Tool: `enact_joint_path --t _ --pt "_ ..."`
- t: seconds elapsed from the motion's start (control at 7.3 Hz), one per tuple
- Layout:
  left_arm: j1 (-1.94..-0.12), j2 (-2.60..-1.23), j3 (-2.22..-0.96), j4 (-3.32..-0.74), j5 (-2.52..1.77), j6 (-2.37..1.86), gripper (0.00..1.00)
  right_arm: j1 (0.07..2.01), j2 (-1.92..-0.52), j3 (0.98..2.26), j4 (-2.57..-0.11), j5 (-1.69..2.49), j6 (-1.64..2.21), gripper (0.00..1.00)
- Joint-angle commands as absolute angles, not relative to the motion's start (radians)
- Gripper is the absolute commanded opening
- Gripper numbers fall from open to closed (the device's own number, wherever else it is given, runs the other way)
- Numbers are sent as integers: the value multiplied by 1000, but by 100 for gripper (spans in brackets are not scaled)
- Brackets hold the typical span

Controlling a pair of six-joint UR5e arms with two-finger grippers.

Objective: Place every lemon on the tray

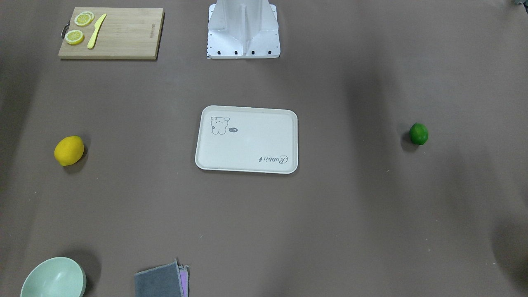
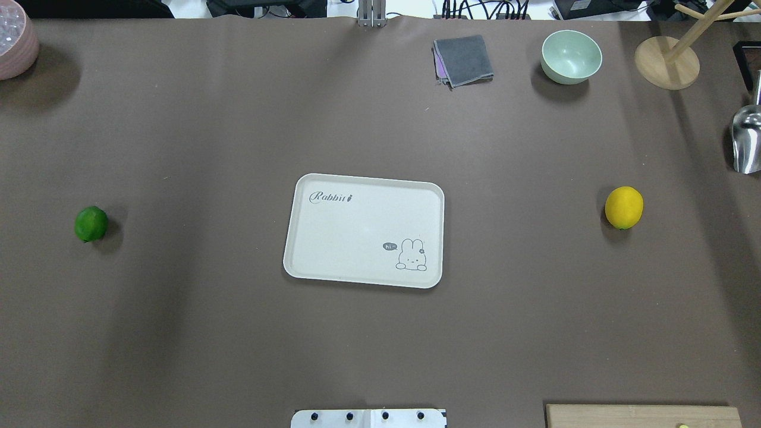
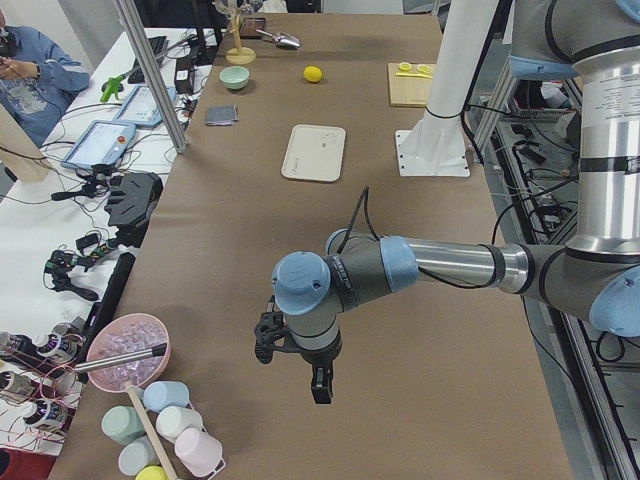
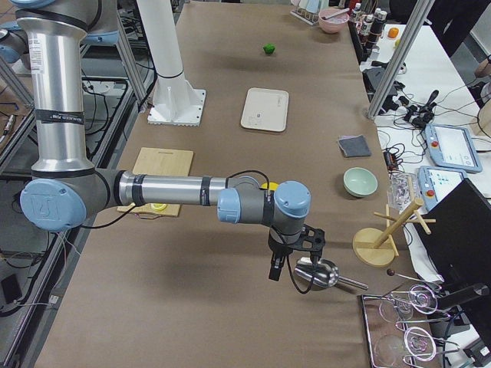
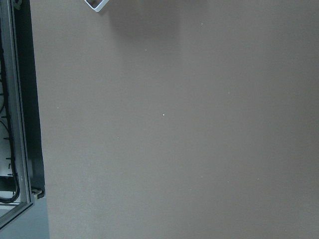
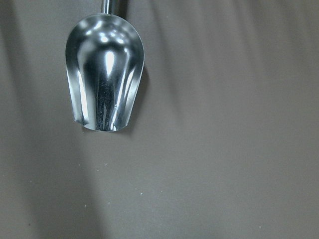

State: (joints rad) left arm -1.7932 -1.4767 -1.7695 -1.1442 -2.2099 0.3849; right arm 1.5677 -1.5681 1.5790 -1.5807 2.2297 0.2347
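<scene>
The cream tray (image 2: 357, 229) lies in the middle of the table with nothing on it; it also shows in the front view (image 1: 247, 144). The yellow lemon (image 2: 623, 207) lies on the table far to its right, and the green lemon (image 2: 91, 223) far to its left. My left gripper (image 3: 292, 365) shows only in the left side view, hanging above the table's left end. My right gripper (image 4: 295, 257) shows only in the right side view, above a metal scoop (image 6: 104, 79). I cannot tell whether either is open or shut.
A wooden cutting board (image 1: 123, 35) with lemon slices (image 1: 74, 37) and a yellow knife (image 1: 96, 31) lies near the robot base (image 1: 243, 37). A green bowl (image 2: 571, 56), folded grey cloth (image 2: 462, 60), wooden stand (image 2: 666, 62) and pink bowl (image 2: 15, 44) line the far edge.
</scene>
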Motion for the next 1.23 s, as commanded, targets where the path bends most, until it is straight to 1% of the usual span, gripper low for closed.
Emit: enact_joint_path --t 0.0,0.27,0.55,0.82,0.96,1.1 --pt "-1792 -1488 -1767 -1141 -2206 390 98 1568 -1566 1571 -1582 2229 233 100" --pt "-1792 -1485 -1779 -1138 -2215 383 98 1554 -1569 1577 -1577 2224 236 100" --pt "-1773 -1474 -1830 -1144 -2277 308 98 1499 -1549 1591 -1547 2239 291 100" --pt "-1618 -1476 -1879 -1166 -2341 139 98 1389 -1502 1620 -1421 2266 511 100" --pt "-1545 -1474 -1881 -1261 -2348 32 98 1335 -1467 1621 -1411 2307 550 100" --pt "-1460 -1476 -1878 -1364 -2370 -101 98 1281 -1453 1624 -1401 2383 698 100"
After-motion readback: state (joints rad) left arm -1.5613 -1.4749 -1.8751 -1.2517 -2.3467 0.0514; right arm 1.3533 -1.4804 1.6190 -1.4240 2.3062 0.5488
